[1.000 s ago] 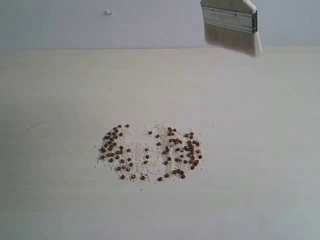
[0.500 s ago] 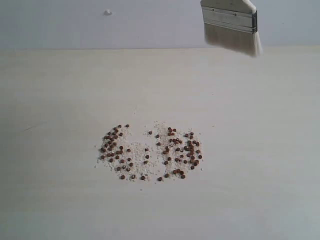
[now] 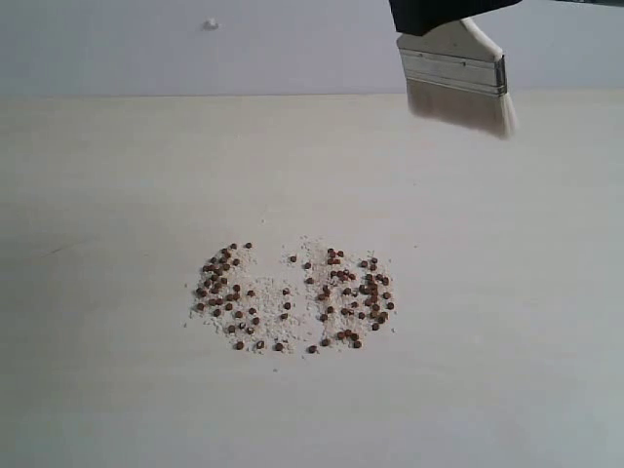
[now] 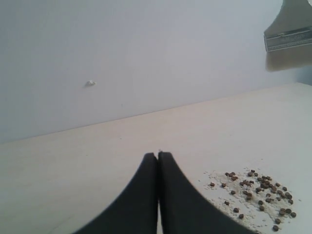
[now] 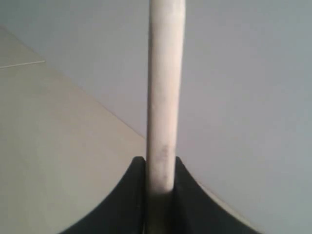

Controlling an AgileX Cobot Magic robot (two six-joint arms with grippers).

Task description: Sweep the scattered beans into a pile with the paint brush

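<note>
Clamping the paint brush (image 5: 165, 73) by its pale handle in the right end effector (image 5: 160, 168), jaws closed snugly on the wood, bristles pointing down. Hanging clear of the table (image 3: 107, 409), above its edge by the wall and toward the right-hand corner there, well apart from the beans (image 3: 292, 297). Lying near the middle of the table in two loose clusters side by side, mixed with pale crumbs. Holding the left end effector (image 4: 157, 163) pressed fully closed on nothing, well above the table, the beans off to one side.

Judging the step in hand as the approach. Lowering to a light flex of the bristle tips just outside the right cluster, then drawing slowly inward toward the gap between the clusters. Keeping the broad face square to the stroke, to stop round grains rolling past its ends. Avoiding heavy pressure, probably flicking beans outward.

Finding no brand, label or legible writing anywhere.
</note>
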